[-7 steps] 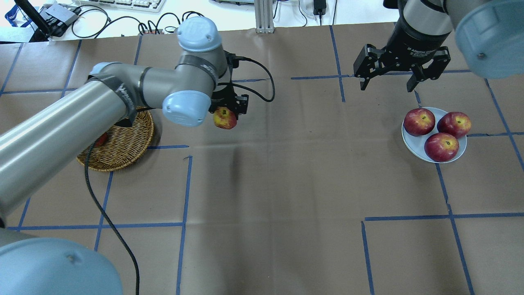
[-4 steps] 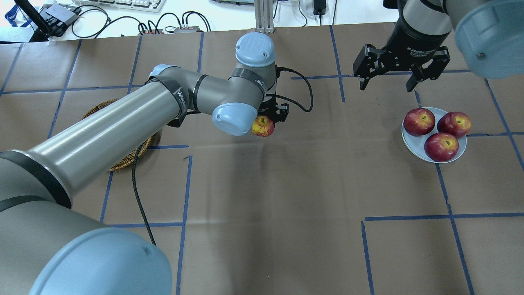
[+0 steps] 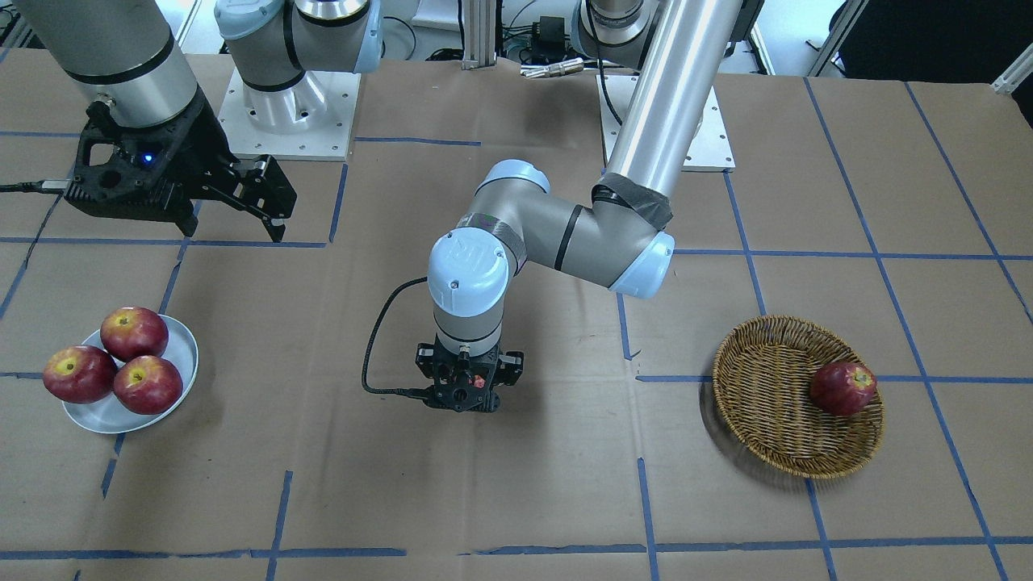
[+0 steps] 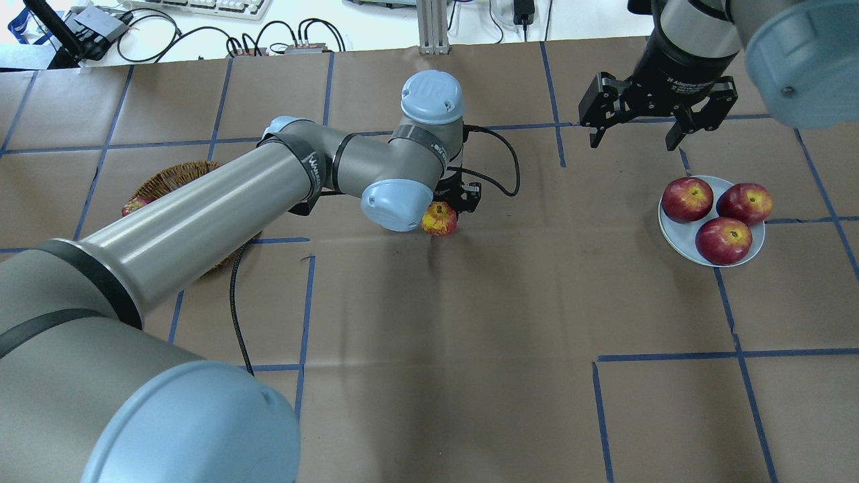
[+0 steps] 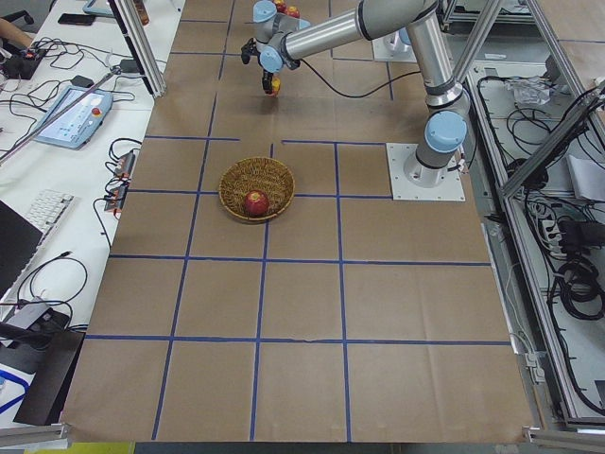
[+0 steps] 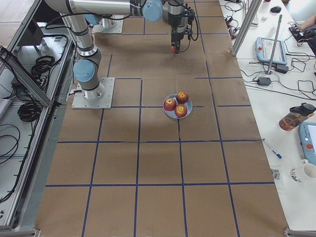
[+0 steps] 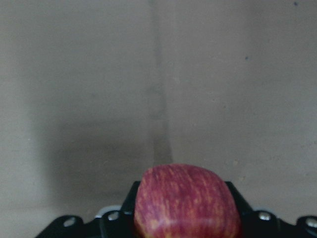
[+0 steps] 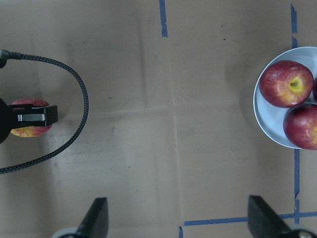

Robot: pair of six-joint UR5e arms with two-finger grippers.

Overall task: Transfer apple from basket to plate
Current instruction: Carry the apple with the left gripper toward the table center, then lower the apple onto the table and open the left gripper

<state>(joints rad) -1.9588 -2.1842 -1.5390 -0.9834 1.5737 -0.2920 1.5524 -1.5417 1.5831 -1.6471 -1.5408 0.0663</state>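
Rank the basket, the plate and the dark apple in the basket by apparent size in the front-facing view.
1. basket, the widest.
2. plate, somewhat smaller; both sit at similar depth in this view, so the order holds.
3. dark apple, clearly the smallest.

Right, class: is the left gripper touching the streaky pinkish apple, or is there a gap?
Touching. In the left wrist view the apple sits wedged in the left gripper, its black fingers pressed against both sides with no gap.
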